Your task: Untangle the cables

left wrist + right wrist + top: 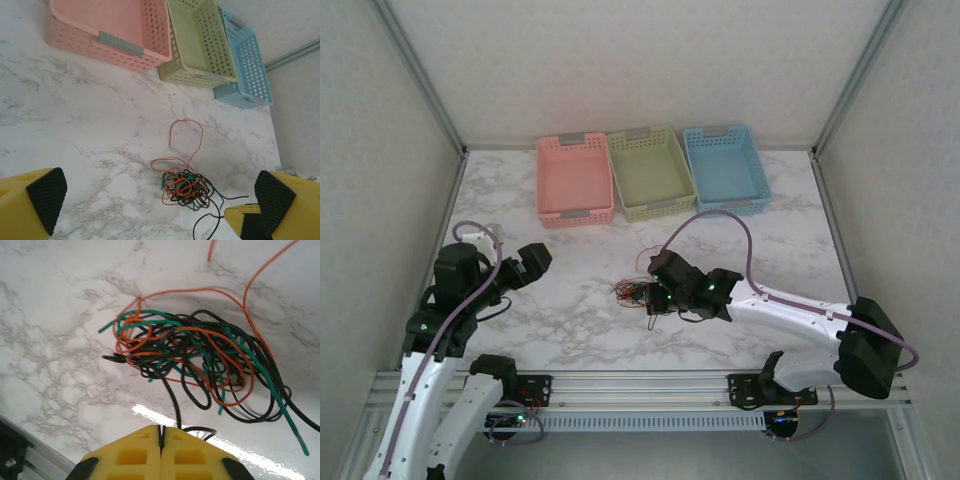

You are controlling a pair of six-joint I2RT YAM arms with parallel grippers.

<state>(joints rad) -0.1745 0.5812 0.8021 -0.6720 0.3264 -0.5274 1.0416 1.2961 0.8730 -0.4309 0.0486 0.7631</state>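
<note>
Cables (pixel 638 293): one knotted clump of orange, green, teal and black strands, lying mid-table (pixel 570 330), nearer the right arm.

Left hand (pixel 533 260): fingers spread wide, nothing between them. It hangs above the table, well to the left of the clump and aimed toward it.

The clump is longer from side to side than it is deep. One orange loop trails out of it toward the baskets (pixel 648 172) at the far edge, and black tails stray toward the near right.

Right hand (pixel 161 434): fingers pressed together, tips right at the clump's near edge. A black strand runs from the knot down to the tips and goes under them. Can't tell if it is pinched or just passing beneath.

Judgement: the right hand is much the nearer, with the clump straight ahead of its tips. If that black strand is caught, pulling back toward the base should draw it out. The left hand would have to cross over to pin the clump.
</note>
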